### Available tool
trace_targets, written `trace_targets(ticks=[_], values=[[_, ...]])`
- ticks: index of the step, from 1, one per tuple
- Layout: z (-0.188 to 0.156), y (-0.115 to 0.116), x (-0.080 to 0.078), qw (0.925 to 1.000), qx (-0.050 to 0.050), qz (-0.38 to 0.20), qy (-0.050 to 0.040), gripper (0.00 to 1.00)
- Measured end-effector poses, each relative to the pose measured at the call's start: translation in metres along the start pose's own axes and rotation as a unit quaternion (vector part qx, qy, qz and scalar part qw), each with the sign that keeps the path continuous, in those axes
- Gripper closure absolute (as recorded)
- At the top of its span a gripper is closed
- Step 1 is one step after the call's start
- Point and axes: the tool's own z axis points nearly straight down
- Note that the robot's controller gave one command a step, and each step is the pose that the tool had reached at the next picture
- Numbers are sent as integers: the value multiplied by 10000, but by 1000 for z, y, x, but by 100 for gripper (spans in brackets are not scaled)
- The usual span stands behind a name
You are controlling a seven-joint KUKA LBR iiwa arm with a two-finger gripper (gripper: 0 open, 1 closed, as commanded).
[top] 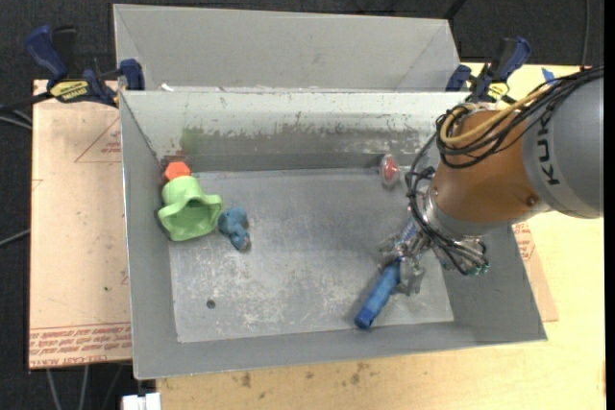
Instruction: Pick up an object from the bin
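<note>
Blue stick (pixel 377 298): slim, roughly cylindrical, mid-blue, with lower tip rounded, slightly thicker and darker. Lies flat on floor of grey metal bin (pixel 298 283), in 5 o'clock part of floor, near front wall but apart from it. Long axis slanted: lower end points toward 7 o'clock, upper end toward 1 o'clock. Upper end runs up to tool (pixel 410 266) and is partly hidden there; whether tool grips it cannot be told. Rest of stick in plain sight, resting on bare scuffed metal.
</note>
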Motion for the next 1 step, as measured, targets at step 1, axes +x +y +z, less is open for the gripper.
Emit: trace_targets(ticks=[1], values=[[-160, 35, -14, 10000, 16, 31, -42, 100]])
